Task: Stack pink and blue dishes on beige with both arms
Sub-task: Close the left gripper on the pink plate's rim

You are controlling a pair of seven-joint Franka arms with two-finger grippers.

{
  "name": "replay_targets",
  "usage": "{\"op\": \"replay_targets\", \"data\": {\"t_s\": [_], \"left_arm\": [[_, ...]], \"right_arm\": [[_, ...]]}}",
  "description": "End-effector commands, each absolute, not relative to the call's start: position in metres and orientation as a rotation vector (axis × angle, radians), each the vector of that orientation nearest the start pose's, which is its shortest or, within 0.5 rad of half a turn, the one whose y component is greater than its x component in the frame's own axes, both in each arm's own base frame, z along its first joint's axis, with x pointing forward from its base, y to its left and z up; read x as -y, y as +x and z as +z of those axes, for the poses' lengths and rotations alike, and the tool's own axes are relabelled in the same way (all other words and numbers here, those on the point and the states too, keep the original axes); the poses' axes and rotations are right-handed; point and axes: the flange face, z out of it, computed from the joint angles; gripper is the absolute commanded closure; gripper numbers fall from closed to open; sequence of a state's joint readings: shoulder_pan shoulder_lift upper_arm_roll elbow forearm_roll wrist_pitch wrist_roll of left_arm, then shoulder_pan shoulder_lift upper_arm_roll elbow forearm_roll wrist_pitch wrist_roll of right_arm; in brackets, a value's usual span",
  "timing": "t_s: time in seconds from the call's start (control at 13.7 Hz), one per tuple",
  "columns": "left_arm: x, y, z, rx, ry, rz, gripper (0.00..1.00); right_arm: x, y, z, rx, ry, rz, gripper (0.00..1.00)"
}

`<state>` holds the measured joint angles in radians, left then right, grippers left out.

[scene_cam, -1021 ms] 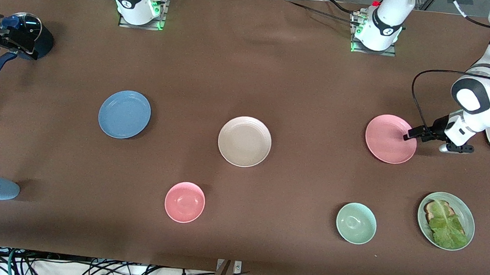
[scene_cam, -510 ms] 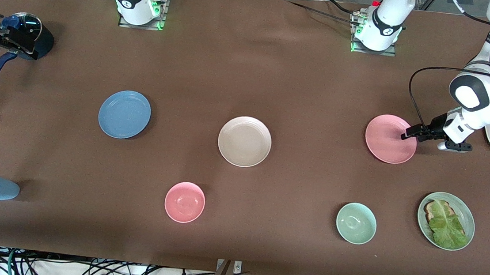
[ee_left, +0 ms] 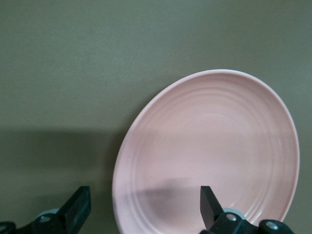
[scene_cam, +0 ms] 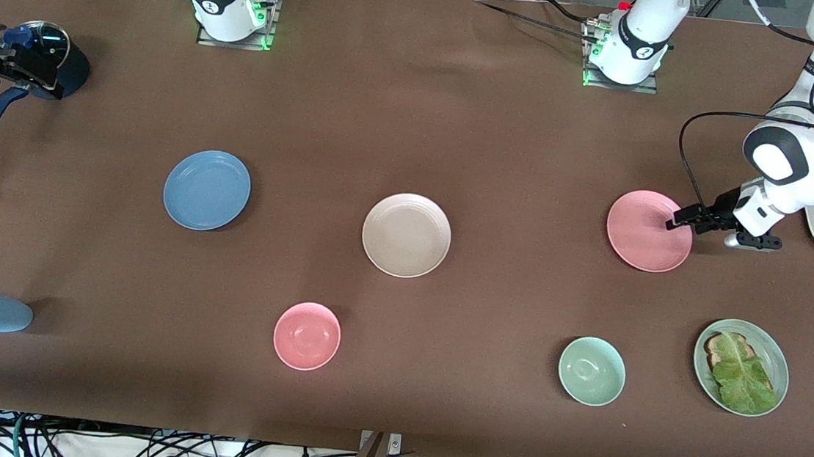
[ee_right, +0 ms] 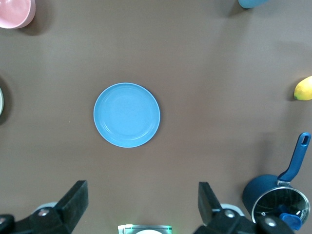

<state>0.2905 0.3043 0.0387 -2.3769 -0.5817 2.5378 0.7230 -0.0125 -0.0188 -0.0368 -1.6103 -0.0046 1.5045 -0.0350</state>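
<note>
Pink plate [scene_cam: 647,231] between left hand [scene_cam: 675,221] fingers

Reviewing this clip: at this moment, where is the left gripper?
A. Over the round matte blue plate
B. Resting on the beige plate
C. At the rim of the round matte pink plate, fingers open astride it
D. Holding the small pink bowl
C: the left gripper sits at the round matte pink plate rim, fingers spread either side of its edge.

Front view looks down across the whole table toward the bases. Left wrist view sits close over the pink plate [ee_left: 209,151]; right wrist view looks down from high over the blue plate [ee_right: 126,115]. Both plates also show in the front view.
</note>
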Motion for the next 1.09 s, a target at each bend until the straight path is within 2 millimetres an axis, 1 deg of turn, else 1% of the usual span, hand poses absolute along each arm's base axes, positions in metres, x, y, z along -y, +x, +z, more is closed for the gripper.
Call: {"op": "replay_targets", "data": {"t_s": [0.0,0.07,0.15,0.29,0.36,0.44,0.66,0.73,1.02], "left_arm": [[-0.1674,0.4558,0.1764,0.172,-3.451,-0.067,0.02],[-0.1679,0.4564,0.1723,0.191,-3.454,-0.064,0.02],[-0.1686,0.4585,0.1727,0.192,-3.454,-0.069,0.09],[-0.1687,0.459,0.1731,0.194,-3.454,-0.07,0.45],[-0.1689,0.4596,0.1735,0.214,-3.453,-0.07,0.56],[-0.1691,0.4601,0.175,0.222,-3.452,-0.074,0.61],[-0.1694,0.4607,0.1791,0.223,-3.455,-0.08,0.92],[-0.1699,0.4607,0.1804,0.224,-3.457,-0.083,1.0],[-0.1736,0.4598,0.1819,0.231,-3.455,-0.091,1.0]], "right_arm": [[0.0283,0.539,0.6129,-0.024,-3.126,0.136,0.0],[0.0283,0.539,0.6129,-0.024,-3.126,0.136,0.0],[0.0283,0.539,0.6129,-0.024,-3.126,0.136,0.0],[0.0283,0.539,0.6136,-0.024,-3.126,0.134,0.0],[0.0283,0.539,0.6136,-0.024,-3.126,0.134,0.0],[0.0283,0.539,0.6136,-0.024,-3.126,0.134,0.0],[0.0283,0.5392,0.6137,-0.024,-3.126,0.131,0.0],[0.0283,0.5392,0.6137,-0.024,-3.126,0.131,0.0],[0.0283,0.5392,0.6137,-0.024,-3.126,0.131,0.0]]}}
